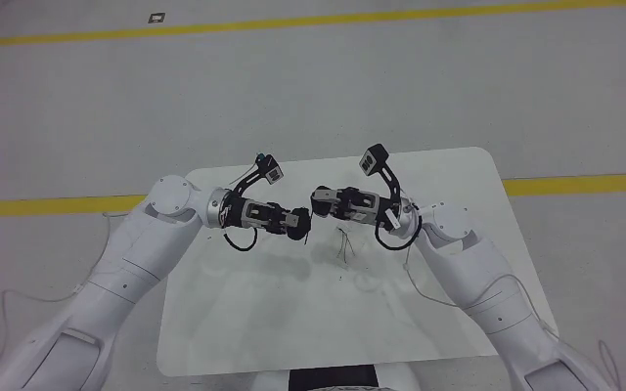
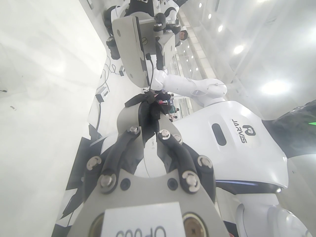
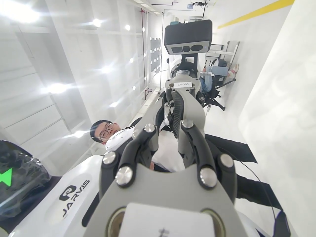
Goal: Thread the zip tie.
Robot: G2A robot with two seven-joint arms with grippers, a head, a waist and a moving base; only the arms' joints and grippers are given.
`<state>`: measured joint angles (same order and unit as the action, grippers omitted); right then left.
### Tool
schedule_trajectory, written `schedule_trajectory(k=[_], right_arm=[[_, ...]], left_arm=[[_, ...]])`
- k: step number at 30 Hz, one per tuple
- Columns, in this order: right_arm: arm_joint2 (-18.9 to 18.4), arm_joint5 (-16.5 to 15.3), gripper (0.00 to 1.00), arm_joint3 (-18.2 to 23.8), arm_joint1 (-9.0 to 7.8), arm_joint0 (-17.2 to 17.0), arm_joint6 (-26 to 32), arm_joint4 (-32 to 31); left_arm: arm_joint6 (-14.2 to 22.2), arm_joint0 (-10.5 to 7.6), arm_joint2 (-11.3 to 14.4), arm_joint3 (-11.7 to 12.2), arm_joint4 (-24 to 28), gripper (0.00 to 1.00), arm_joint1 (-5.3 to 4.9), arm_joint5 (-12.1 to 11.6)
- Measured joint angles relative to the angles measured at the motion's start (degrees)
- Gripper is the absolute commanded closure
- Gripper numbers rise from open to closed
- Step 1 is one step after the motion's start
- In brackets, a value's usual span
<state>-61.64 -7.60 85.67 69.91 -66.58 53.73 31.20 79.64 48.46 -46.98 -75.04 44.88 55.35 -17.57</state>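
Nearest, about the middle of the table (image 1: 235, 323), can make out a few loose thin strands (image 1: 343, 246), probably spare ties lying within easy reach. Just beyond, up over the table between its middle and far edge, see the left gripper (image 1: 303, 223) set tip to tip with the right gripper (image 1: 317, 200), presumably to line up one end of the tie with the other, clear of the surface. Pinches narrow with the left gripper on a thin dark strap, judged to be the zip tie (image 2: 152, 75), pointing it along the right gripper toward a small block (image 2: 148, 55) at the far end, perhaps the head. The right gripper is nearly shut, but cannot tell whether gripping the strap or merely alongside. Cannot pick out any slot or formed loop either: lost in the dark clutter at the meeting point, and too fine to trace from above.
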Motion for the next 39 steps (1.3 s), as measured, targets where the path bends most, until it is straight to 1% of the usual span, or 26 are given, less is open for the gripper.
schedule_trajectory(k=[6, 8, 9, 10, 22, 23, 24, 25, 29, 33, 36, 39], right_arm=[[0.16, -0.18, 0.89, -0.36, 0.08, 0.26, -0.08, 0.22], [0.22, -0.25, 0.91, -0.47, 0.11, 0.34, -0.04, 0.3], [0.24, -0.28, 0.93, -0.52, 0.12, 0.37, -0.02, 0.34], [0.25, -0.31, 1.0, -0.58, 0.13, 0.42, 0.0, 0.37], [-0.08, -0.65, 1.0, -0.79, 0.09, 0.43, 0.15, 0.22], [-0.1, -0.67, 1.0, -0.72, 0.08, 0.39, 0.19, 0.2], [-0.13, -0.69, 1.0, -0.64, 0.07, 0.34, 0.22, 0.17], [-0.16, -0.7, 1.0, -0.56, 0.05, 0.28, 0.23, 0.13], [-0.33, -0.86, 1.0, -0.41, 0.02, 0.01, -0.71, -0.45], [-0.9, -0.8, 1.0, -0.64, -0.06, -0.64, -3.69, -1.95], [-1.84, -0.3, 1.0, -0.76, -0.15, -1.41, -7.01, -2.63], [-2.72, 1.0, 1.0, -0.35, -0.17, -2.32, -11.32, -3.15]], left_arm=[[0.0, 0.0, 0.0, 0.0, 0.0, 1.0, 0.0, 0.0], [0.0, 0.0, 0.0, 0.0, 0.0, 1.0, 0.0, 0.0], [0.0, 0.0, 0.0, 0.0, 0.0, 1.0, 0.0, 0.0], [0.0, 0.0, 0.0, 0.0, 0.0, 1.0, 0.0, 0.0], [0.0, 0.0, 0.0, 0.0, 0.0, 1.0, 0.0, 0.0], [0.0, 0.0, 0.0, 0.0, 0.0, 0.71, 0.0, 0.0], [0.0, 0.0, 0.0, 0.0, 0.0, 0.1, 0.0, 0.0], [0.0, 0.0, 0.0, 0.0, 0.0, 0.0, 0.0, 0.0], [0.0, 0.0, 0.0, 0.0, 0.0, 0.0, 0.0, 0.0], [-0.26, 0.11, -0.07, -0.1, -0.04, 0.0, 0.0, 0.02], [-3.49, 0.91, -1.26, -0.55, -1.04, 0.0, -0.26, -0.76], [-6.5, 2.16, -3.13, -1.03, -2.35, 0.0, -0.7, -1.93]])
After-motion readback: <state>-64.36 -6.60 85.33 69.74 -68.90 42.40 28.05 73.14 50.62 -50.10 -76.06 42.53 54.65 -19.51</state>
